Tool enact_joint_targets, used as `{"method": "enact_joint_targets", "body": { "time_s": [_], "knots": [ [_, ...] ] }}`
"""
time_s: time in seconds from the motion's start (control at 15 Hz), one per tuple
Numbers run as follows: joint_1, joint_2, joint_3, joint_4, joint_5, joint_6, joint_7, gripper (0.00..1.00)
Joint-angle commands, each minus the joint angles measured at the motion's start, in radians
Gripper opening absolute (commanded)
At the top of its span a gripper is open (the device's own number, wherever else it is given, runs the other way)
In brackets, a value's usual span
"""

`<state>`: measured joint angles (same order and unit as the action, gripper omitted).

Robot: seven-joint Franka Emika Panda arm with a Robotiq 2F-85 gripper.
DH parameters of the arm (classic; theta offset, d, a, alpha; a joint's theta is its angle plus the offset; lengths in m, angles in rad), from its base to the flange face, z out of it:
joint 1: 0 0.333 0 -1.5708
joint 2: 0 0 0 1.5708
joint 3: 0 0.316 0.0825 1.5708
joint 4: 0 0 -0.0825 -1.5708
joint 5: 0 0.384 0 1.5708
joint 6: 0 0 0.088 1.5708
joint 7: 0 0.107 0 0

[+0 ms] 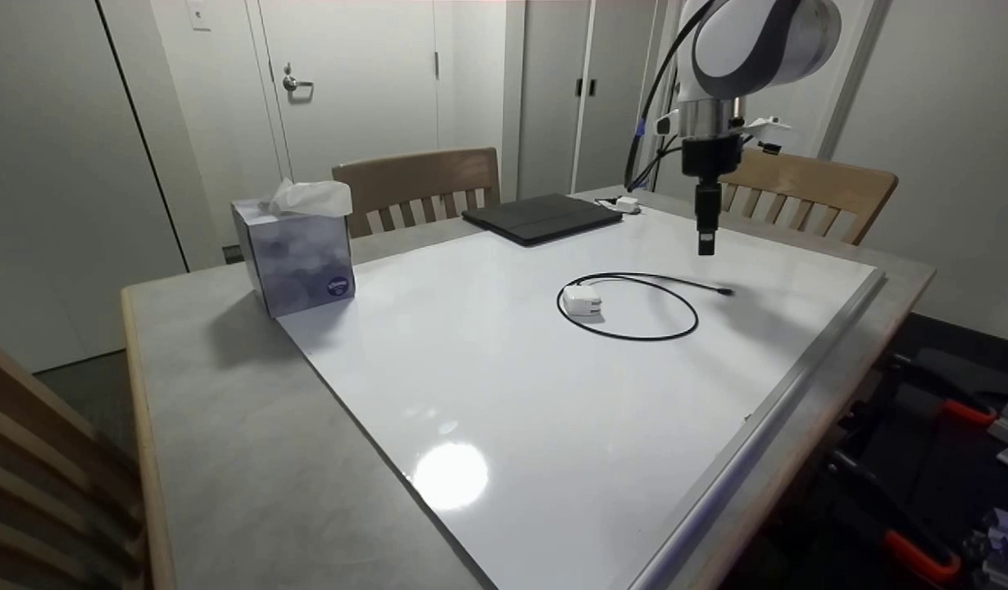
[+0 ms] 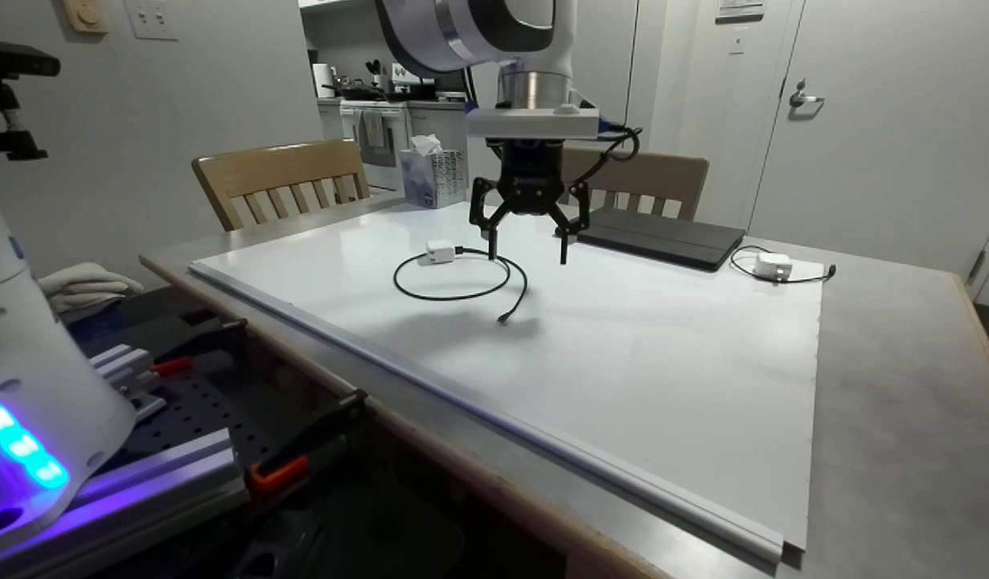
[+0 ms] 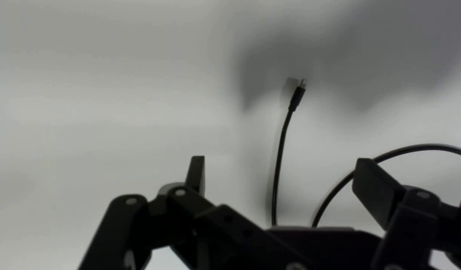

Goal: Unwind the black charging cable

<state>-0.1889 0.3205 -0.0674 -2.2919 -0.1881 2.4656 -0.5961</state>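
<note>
Claw (image 2: pixel 528 260) spread wide, black charging cable (image 3: pixel 278 165) below, loosely looped

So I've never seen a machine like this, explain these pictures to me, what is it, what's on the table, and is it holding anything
It's a robot arm ending in a two-fingered gripper. Two pictures come from cameras outside the robot; the close-up is from a camera on its wrist, looking down. On the table, a white board carries a black charging cable lying in a loop; one end seems plugged into a white charger block, the other end is free. Also there: a tissue box, a flat dark pad and a second white charger. The gripper stands open above the board, holding nothing.
</note>
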Motion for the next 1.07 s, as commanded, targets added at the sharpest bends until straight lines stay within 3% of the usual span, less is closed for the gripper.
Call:
{"method": "enact_joint_targets", "body": {
  "time_s": [0.0,0.4,0.6,1.0],
  "knots": [
    [-0.023,-0.006,0.002,-0.066,-0.004,0.114,-0.05,1.0],
    [-0.011,0.003,0.001,-0.064,-0.001,0.119,-0.037,1.0],
    [0.027,0.013,-0.017,-0.05,-0.055,0.094,0.033,1.0],
    [0.033,0.035,-0.021,-0.059,-0.126,0.15,0.041,1.0]
  ]
}}
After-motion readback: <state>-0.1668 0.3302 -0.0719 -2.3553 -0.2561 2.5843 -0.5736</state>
